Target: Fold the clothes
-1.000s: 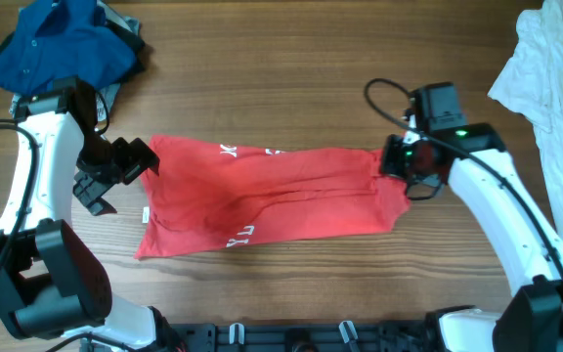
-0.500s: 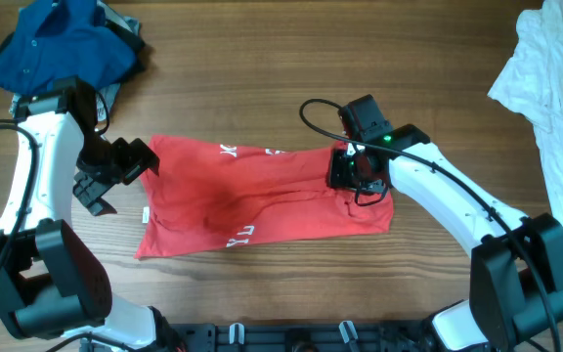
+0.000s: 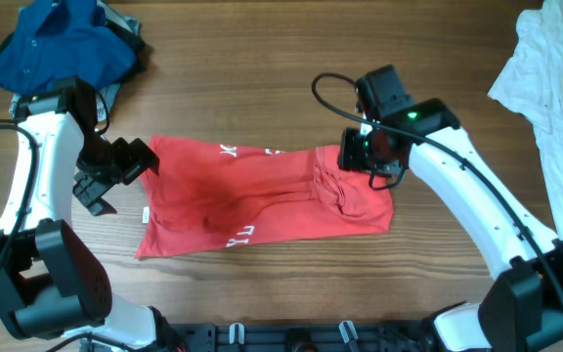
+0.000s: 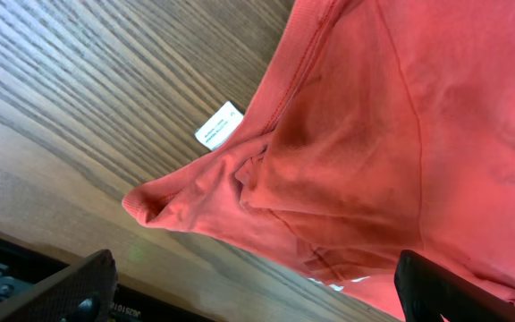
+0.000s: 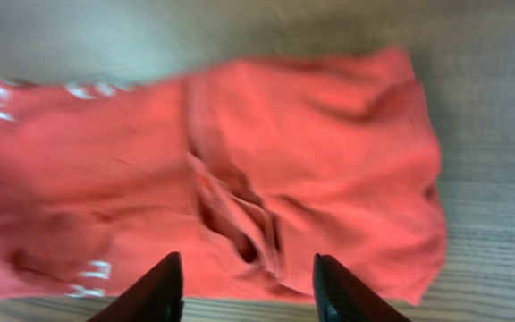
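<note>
Far left on the wooden worktop (image 3: 281, 68), the blue shirt (image 3: 62, 44) lies bunched and unfolded. The left pincer (image 3: 125, 166) gapes empty beside the red T-shirt (image 3: 252, 200), a soft jersey band lying mid-worktop with its right end doubled over, rumpled. The right pincer (image 3: 360, 156) hangs parted above it, released. The thin white garment (image 3: 545, 88) sprawls unfolded far right

Red T-shirt (image 5: 266, 179) blurred in the right wrist view; white garment (image 3: 547, 93) cut off at the overhead's right edge.
</note>
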`<state>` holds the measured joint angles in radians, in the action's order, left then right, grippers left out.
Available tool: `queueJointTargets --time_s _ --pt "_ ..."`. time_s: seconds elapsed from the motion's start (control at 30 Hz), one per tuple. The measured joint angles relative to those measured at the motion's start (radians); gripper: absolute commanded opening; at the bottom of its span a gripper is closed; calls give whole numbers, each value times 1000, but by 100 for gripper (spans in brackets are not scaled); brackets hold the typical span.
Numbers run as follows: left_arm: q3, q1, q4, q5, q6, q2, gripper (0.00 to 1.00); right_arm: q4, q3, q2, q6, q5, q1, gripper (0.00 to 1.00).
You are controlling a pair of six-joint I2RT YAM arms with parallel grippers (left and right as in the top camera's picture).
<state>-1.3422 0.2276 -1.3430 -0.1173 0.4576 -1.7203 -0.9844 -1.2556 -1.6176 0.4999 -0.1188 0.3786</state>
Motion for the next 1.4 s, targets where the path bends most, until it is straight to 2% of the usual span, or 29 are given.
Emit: queueJointTargets --time_s 0.1,0.27,0.33,0.4,0.43,0.57,0.77,0.9,1.0,1.13,1.27,1.4 --pt "0 0 -1 0 0 0 100 70 114 -20 -24 -44 0 37" --pt "0 0 0 0 0 0 100 143 231 -51 -53 -128 27 39" --pt "0 0 0 0 0 0 100 159 242 -54 -56 -143 40 28" --pt "0 0 0 0 0 0 100 172 242 -54 -58 -150 43 6" --pt "0 0 0 0 0 0 100 182 242 -55 -60 -151 43 4" --pt "0 0 0 0 0 0 100 205 242 -68 -48 -159 43 4" --pt "0 0 0 0 0 0 100 208 242 -67 -120 -386 45 4" --pt "0 0 0 0 0 0 100 209 241 -66 -136 -424 43 4" --pt "0 0 0 0 0 0 100 210 217 -27 -123 -367 -8 12" --pt "0 0 1 0 0 0 100 227 182 -1 -121 -247 -127 10" --pt "0 0 1 0 0 0 100 278 181 -111 -206 -332 -133 6" --pt "0 0 1 0 0 0 100 488 180 -354 -249 -597 -134 4"
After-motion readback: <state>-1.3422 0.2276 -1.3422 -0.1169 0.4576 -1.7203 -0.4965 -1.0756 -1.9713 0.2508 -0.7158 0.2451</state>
